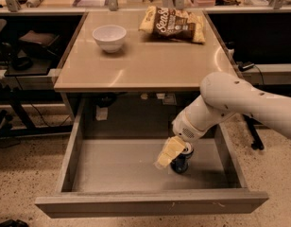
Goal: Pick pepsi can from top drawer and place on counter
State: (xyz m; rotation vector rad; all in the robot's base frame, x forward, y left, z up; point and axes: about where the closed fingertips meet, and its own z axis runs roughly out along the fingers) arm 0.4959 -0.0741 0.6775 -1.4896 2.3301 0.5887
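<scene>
Gripper [170,152] sits low inside the top drawer [117,167], right of centre, against the pepsi can [182,163]; whether it has clamped the can cannot be told. Can upright on drawer floor. Drawer stands open below the desk [145,65] front edge. White bowl [109,37] near rear left corner; snack bag [176,23] along rear edge.

White arm [240,100] in from the view's right edge, wrist [189,128] tilted downward, pincer [170,154] low near mid-view.
</scene>
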